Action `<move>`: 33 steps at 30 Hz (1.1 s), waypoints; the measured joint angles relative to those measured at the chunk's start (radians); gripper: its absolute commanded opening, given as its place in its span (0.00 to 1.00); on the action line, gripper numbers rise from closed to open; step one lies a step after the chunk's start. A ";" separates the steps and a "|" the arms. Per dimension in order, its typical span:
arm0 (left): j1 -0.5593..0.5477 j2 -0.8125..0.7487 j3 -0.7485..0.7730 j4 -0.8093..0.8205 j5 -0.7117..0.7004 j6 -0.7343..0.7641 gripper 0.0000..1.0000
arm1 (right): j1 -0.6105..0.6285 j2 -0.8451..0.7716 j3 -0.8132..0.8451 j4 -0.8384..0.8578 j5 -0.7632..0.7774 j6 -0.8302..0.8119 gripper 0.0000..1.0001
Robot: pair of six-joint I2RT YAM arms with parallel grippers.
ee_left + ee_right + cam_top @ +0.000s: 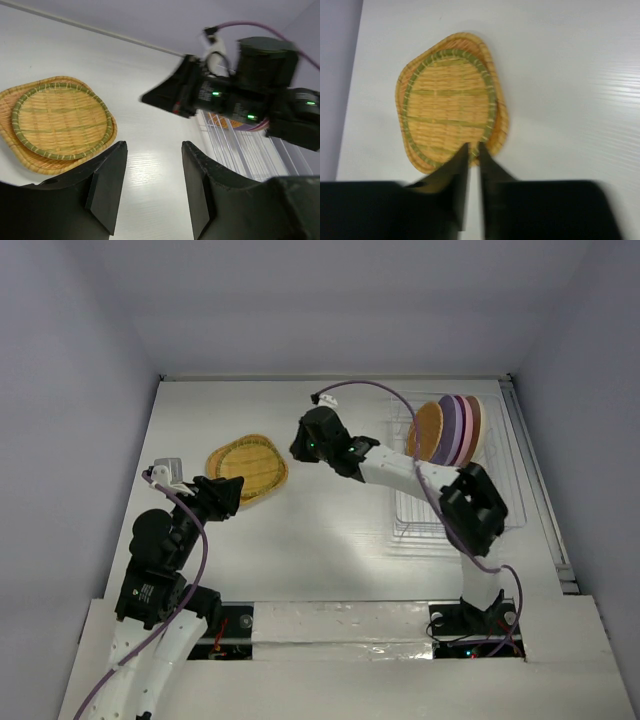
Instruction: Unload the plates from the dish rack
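Two orange-yellow woven plates (247,470) lie stacked flat on the table at the left; they also show in the left wrist view (60,120) and the right wrist view (447,100). The white wire dish rack (455,510) stands at the right and holds an upright orange plate (430,430), a lavender plate (455,428) and pink and cream ones behind it. My left gripper (228,495) (154,145) is open and empty, just near of the stack. My right gripper (300,445) (474,146) hangs above the stack's right edge, jaws almost together with nothing between them.
The right arm (235,100) stretches from the rack side across the middle of the table. Rack wires (240,150) show behind it. Grey walls close in the table at the left, back and right.
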 measured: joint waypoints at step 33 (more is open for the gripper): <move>0.000 -0.007 0.000 0.000 -0.002 -0.002 0.38 | -0.539 -0.544 -0.485 -0.184 0.336 -0.286 0.39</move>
